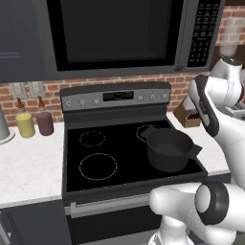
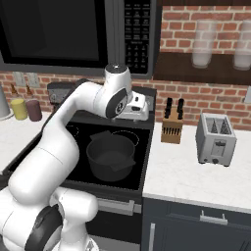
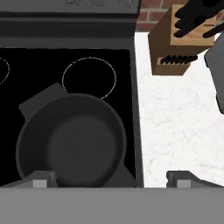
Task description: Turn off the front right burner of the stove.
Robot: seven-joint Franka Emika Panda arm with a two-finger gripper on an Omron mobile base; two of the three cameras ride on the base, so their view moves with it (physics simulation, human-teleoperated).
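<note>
The wide black glass-top stove (image 1: pixel 103 158) with thin white ring marks stands between two white speckled counter sections (image 1: pixel 26 167), under a black microwave (image 1: pixel 115 33) mounted on the red brick wall (image 1: pixel 143 79). Its grey back panel (image 1: pixel 115 97) carries small round knobs on either side of a dark display.

A dark grey round pot (image 1: pixel 168 149) with two flat side handles sits on the front right ring of the glass top. In the hand view the pot (image 3: pixel 72 142) lies below the camera, with the rear right ring mark (image 3: pixel 89 76) bare just beyond it.

The white arm reaches up and over the right part of the stove. The two-finger gripper (image 3: pixel 111 181) hangs above the stove's right edge. Its jaws stand wide apart: one fingertip (image 3: pixel 41 179) shows over the pot rim and the other over the counter. Nothing is held between them.

On the right counter, a wooden knife block (image 2: pixel 172 127) with black handles stands just beside the stove, and a grey toaster (image 2: pixel 215 138) stands further right. On the left counter, a yellow jar (image 1: pixel 25 123) and a dark red jar (image 1: pixel 44 122) stand side by side against the wall.
</note>
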